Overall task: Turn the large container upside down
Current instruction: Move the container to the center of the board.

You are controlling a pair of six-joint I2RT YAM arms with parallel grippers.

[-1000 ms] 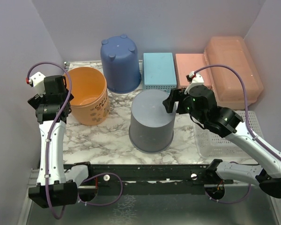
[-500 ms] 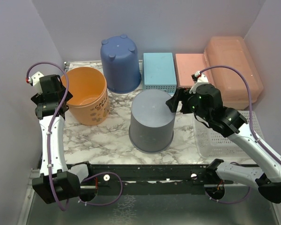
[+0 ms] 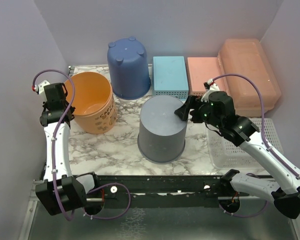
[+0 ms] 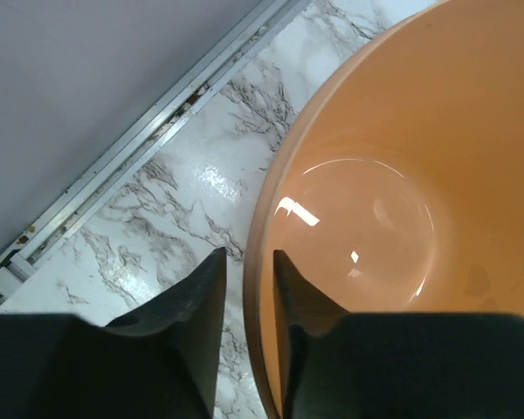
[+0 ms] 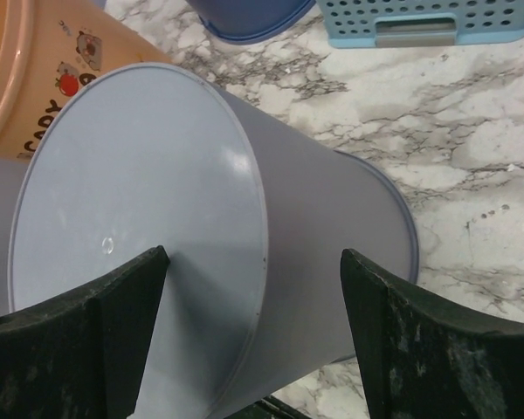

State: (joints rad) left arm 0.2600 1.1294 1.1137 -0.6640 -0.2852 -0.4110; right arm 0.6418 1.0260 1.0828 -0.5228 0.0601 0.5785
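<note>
The large container, a translucent peach box with a lid, lies upright at the back right; neither gripper touches it. My left gripper is at the left rim of a round orange bucket. In the left wrist view its jaws straddle that rim, narrowed, with a sliver of marble showing beside the outer finger. My right gripper hangs open over the top right edge of an upturned grey bucket, with nothing between its fingers.
An upturned blue bucket, a light-blue basket and a pink basket line the back. A white perforated basket lies under the right arm. Walls close in on the left, back and right.
The left gripper has slid onto the orange bucket's rim and its jaws have narrowed from wide open. The right gripper has stayed over the grey bucket, still open.
</note>
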